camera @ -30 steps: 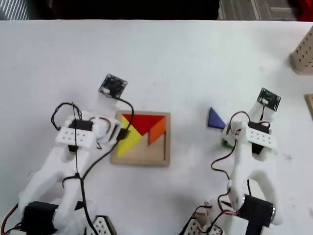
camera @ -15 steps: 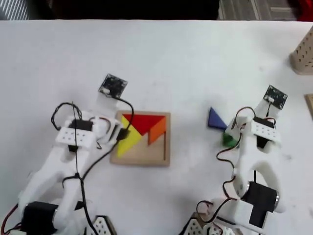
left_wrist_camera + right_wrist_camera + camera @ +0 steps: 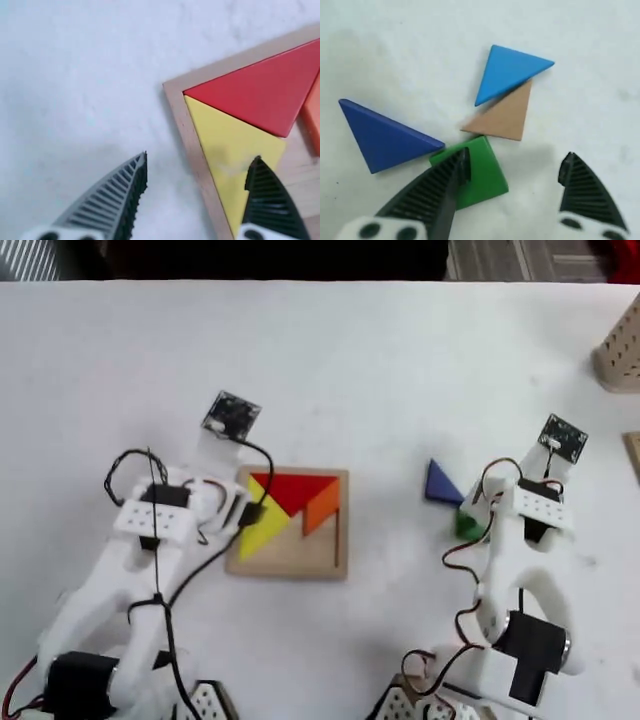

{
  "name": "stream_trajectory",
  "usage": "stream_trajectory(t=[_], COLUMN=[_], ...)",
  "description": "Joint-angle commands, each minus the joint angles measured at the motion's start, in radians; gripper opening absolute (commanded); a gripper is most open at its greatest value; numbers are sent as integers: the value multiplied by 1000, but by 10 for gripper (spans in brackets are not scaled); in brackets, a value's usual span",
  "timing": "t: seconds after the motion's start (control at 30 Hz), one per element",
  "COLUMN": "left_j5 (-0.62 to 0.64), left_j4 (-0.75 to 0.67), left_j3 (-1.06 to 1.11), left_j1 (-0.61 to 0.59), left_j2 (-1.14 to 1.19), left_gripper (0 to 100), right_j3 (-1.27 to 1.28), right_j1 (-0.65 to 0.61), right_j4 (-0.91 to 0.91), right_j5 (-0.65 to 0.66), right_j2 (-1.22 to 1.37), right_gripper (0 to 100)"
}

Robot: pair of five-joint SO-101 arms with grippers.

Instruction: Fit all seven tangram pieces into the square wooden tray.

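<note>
Tangram green piece [image 3: 487, 175] hides partly under your open right gripper [image 3: 516, 152]. Four lie on the table [image 3: 380, 370]: it, dark blue piece [image 3: 382, 136], light blue piece [image 3: 507, 72], tan piece [image 3: 505, 116]. Tray [image 3: 177, 107] holds three: red piece [image 3: 255, 87], yellow piece [image 3: 230, 150], orange piece [image 3: 322, 508]. Left gripper [image 3: 200, 157], open, straddles its rim

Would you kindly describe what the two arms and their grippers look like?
The left arm and right arm are white plastic with black motors and thin black and red cables looped along them, each with a small dark camera board near the wrist. The left gripper has one grey and one black ribbed, pointed finger; the right gripper has two black ones.
</note>
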Motion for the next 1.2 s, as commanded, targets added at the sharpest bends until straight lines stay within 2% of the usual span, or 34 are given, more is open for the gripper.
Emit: stream_trajectory(t=[0.0,1.17], left_j5=[11,14], left_j4=[0,0], left_j3=[-11,-11], left_j1=[13,13], left_j2=[-1,-1], left_gripper=[315,313], right_j3=[-37,-32], right_j1=[-22,-47], right_j4=[28,28], right_j5=[11,11], right_j2=[-12,-12], right_gripper=[287,287])
